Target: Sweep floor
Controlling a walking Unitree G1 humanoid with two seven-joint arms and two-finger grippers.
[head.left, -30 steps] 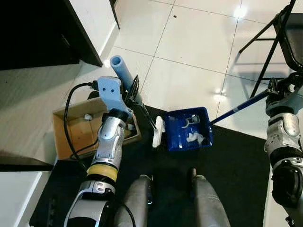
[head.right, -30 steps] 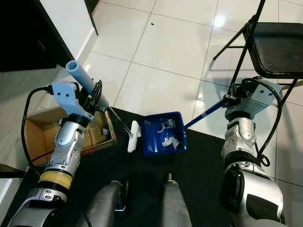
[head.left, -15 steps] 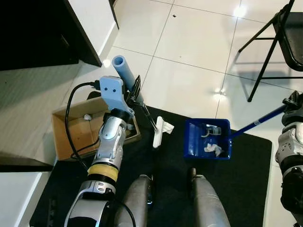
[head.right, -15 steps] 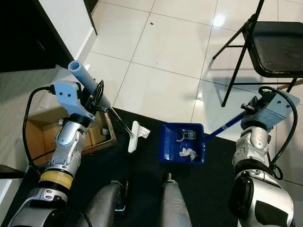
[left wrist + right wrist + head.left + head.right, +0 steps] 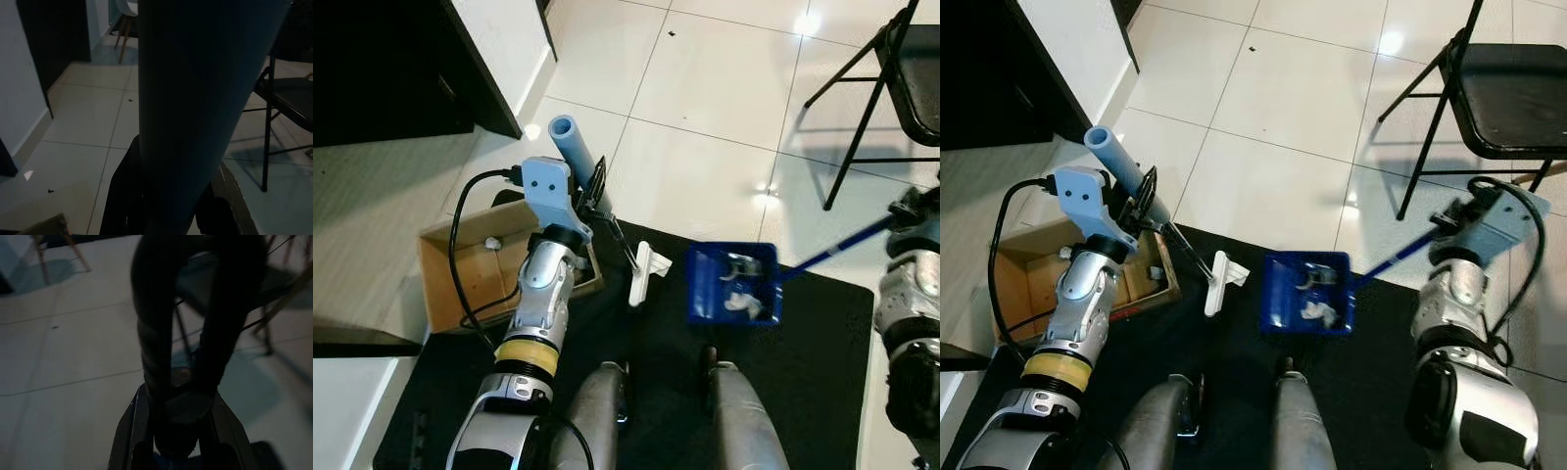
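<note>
now | blue dustpan point(image 5: 1306, 294): white scraps inside | right tool point(image 5: 1449, 223) grasping its handle

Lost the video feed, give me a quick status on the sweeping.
Left gripper shut on light blue broom handle. Right gripper shut on blue dustpan handle; white scraps inside. Cardboard box beside left arm.

Glossy white floor tiles point(image 5: 1283, 186) with thin dark grout lines cover most of the room, and bright patches of ceiling light reflect off them near the top. A black mat point(image 5: 803, 392) lies over the near part of the floor. At the left stands a white wall point(image 5: 504, 39) beside a dark cabinet point(image 5: 382, 69). An open cardboard box point(image 5: 470, 269) sits on the floor below it, at the mat's edge. At the right is a black folding chair point(image 5: 1508, 83), its thin metal legs casting a soft shadow on the tiles.
</note>
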